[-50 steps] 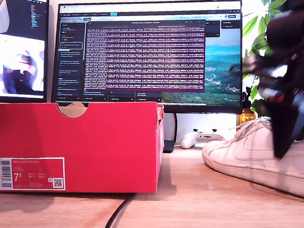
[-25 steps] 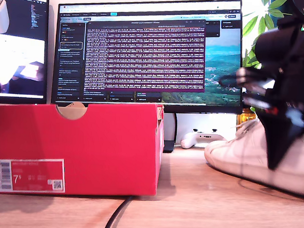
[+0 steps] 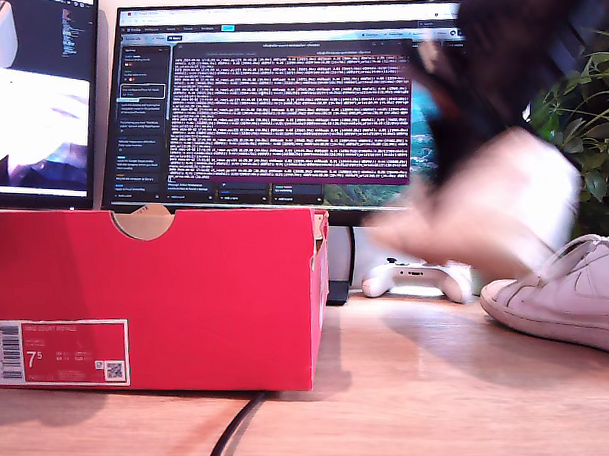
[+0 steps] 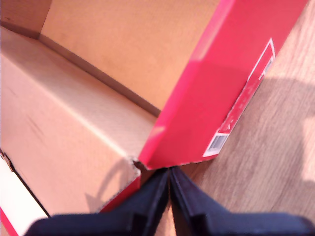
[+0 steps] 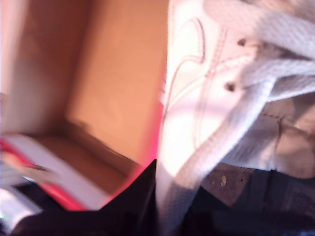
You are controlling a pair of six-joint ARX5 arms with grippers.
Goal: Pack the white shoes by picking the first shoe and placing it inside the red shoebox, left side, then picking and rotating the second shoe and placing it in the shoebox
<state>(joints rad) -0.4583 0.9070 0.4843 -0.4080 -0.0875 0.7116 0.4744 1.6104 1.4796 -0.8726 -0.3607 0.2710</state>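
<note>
**A:** What is hard to make out here?

**B:** In the exterior view's upper right, a dark arm carries one white shoe (image 3: 485,209) in mid-air, so blurred that only a pale smear shows. The second wrist view is clearer: my second end effector (image 5: 162,196) is clamped on that shoe (image 5: 197,98), with laces and a stitched swoosh visible. The other white shoe (image 3: 567,292) sits on the desk (image 3: 429,392) at the exterior view's right edge, its heel cut off.

**A:** And the box?

**B:** The red shoebox (image 3: 152,293) stands at the exterior view's lower left, open. Its white-bordered red label reads "7.5"; the smaller print is illegible.

**A:** The other end effector?

**B:** My first end effector (image 4: 170,196) is closed, holding nothing, above the box's corner (image 4: 197,108). Monitor text behind is unreadable.
</note>
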